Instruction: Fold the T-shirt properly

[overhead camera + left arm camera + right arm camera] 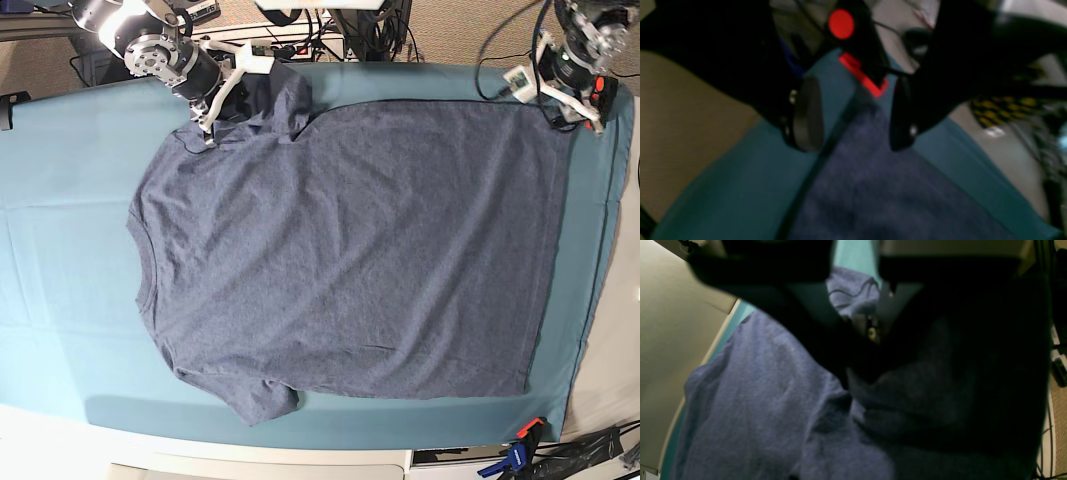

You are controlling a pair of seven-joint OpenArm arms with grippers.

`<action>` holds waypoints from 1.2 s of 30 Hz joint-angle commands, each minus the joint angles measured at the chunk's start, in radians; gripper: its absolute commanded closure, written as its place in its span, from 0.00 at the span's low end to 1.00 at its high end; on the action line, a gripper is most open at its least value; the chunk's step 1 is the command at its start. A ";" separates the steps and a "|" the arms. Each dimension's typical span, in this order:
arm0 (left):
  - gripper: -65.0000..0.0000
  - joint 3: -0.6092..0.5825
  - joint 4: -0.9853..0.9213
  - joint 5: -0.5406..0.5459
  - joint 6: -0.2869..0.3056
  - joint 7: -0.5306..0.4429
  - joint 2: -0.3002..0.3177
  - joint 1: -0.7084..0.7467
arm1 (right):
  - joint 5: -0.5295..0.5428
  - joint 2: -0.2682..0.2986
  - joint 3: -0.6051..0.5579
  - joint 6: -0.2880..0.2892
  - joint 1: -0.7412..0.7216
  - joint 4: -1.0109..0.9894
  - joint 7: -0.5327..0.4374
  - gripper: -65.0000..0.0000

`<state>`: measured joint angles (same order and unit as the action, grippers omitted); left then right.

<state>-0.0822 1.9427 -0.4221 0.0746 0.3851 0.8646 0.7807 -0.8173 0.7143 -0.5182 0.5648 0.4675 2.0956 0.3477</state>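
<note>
We have the T-shirt (340, 250) spread flat, one corner pinched and one corner waiting.

Our right gripper (208, 128) is clamped shut on the shoulder by the far sleeve (275, 100), and in its wrist view the cloth bunches up between the jaws, so the shirt hangs straight below and spreads away from it across the teal table cloth (60, 200). Our left gripper (853, 116) stands wide and holds nothing; the hem corner (545, 105) lies just beneath and slightly inward of it, the cloth running away from its open jaws. The shirt's long axis runs from one gripper to the other along the far edge. We judge the left arm is the nearer to that hem corner, so it must drop onto it before any fold.
</note>
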 commanded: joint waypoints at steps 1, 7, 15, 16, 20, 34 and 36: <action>0.49 -0.017 -0.010 -0.006 0.002 0.001 0.011 -0.009 | -0.003 0.011 0.005 -0.014 -0.002 0.019 0.000 1.00; 0.49 -0.080 -0.076 -0.019 -0.033 0.019 0.011 -0.099 | -0.003 0.011 0.005 -0.015 -0.002 0.019 0.001 1.00; 0.49 -0.079 -0.077 -0.019 -0.033 0.027 0.011 -0.110 | -0.002 0.011 0.005 -0.015 -0.002 0.019 0.001 1.00; 0.52 -0.079 -0.077 -0.019 -0.033 0.027 0.011 -0.110 | -0.003 0.011 0.005 -0.015 -0.002 0.019 0.001 1.00; 0.62 -0.079 -0.077 -0.019 -0.032 0.039 0.011 -0.110 | -0.002 0.011 0.005 -0.015 -0.002 0.019 0.005 1.00; 1.00 -0.079 -0.076 0.000 -0.033 0.064 0.011 -0.110 | -0.002 0.011 0.005 -0.015 -0.002 0.019 0.021 1.00; 1.00 -0.079 -0.076 0.000 -0.034 0.064 0.011 -0.110 | -0.002 0.011 0.005 -0.015 -0.002 0.019 0.021 1.00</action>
<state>-0.1635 1.8637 -0.4259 0.0345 0.4351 0.8642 0.6643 -0.8173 0.7139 -0.5182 0.5652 0.4679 2.0956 0.3668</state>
